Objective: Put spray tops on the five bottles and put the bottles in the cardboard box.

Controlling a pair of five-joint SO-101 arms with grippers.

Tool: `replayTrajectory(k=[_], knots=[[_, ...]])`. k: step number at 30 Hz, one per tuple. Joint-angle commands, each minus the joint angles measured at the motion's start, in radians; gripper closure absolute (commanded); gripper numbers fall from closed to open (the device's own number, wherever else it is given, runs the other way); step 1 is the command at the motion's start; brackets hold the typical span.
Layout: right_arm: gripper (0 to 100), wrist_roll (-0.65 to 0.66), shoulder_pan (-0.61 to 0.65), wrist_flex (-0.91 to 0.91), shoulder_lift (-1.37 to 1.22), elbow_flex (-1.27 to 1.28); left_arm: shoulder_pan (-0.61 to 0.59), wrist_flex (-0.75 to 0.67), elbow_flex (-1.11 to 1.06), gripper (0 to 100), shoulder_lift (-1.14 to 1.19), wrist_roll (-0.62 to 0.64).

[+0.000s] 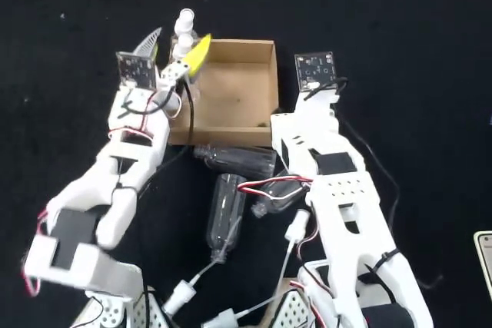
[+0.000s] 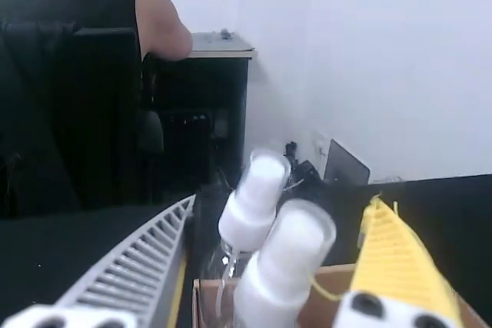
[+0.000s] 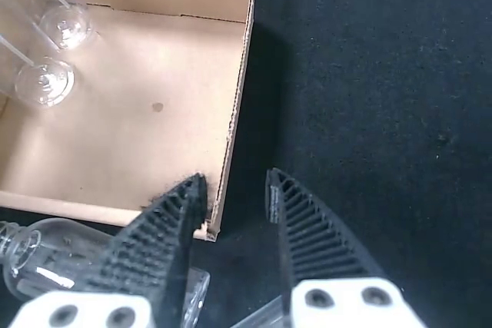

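**Boxing of a capped bottle.** In the high view the left gripper [image 2: 283,203] stands at the upper left corner of the open brown cardboard box [image 1: 223,137]. It is placed about two upright clear plastic bottles with white spray tops, one nearer [image 2: 286,263] and one just behind it [image 2: 257,190]. This gripper is open and has let go of the nearer bottle. The right gripper [image 3: 234,182] hangs over the box's lower right corner, its black ribbed fingers [image 3: 165,243] moderately parted and empty. By this showing two of the five bottles are done. Three uncapped clear bottles [image 1: 224,217] lie just below the box, and loose white spray heads with thin dip tubes [image 1: 181,295] lie at lower centre. The next move calls for leaving the boxed bottle upright, then mating a head to a lying bottle. Surface: a black cloth-covered table [image 1: 430,51]. Behind: a white wall [image 2: 400,59] and a black cabinet [image 2: 200,113].
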State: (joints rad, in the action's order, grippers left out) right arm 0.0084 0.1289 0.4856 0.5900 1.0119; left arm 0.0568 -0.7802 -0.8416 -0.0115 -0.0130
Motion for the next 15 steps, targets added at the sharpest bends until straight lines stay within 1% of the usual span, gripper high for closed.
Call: replayTrajectory(k=[1, 4, 7, 8, 10, 12, 15], knots=[[89.5, 0.009, -0.012, -0.031, 0.002, -0.038, -0.005, 0.281, 0.099, 70, -0.245, 0.014], [89.5, 0.009, -0.012, -0.031, 0.002, -0.038, -0.005, 0.514, 0.189, 70, -0.336, 0.014], [89.5, 0.009, -0.011, -0.031, 0.002, -0.038, -0.022, 0.81, 0.295, 70, -0.359, 0.011], [89.5, 0.009, -0.011, -0.031, 0.002, -0.038, -0.048, 0.918, 0.332, 70, -0.356, 0.012], [89.5, 0.008, -0.011, -0.031, 0.002, -0.038, -0.096, 1.089, 0.404, 70, -0.35, 0.014], [89.5, 0.008, -0.011, -0.031, 0.002, -0.036, -0.137, 1.191, 0.467, 70, -0.358, 0.014], [89.5, 0.009, 0.006, -0.031, 0.001, -0.035, -0.176, 1.258, 0.565, 70, -0.382, 0.014]])
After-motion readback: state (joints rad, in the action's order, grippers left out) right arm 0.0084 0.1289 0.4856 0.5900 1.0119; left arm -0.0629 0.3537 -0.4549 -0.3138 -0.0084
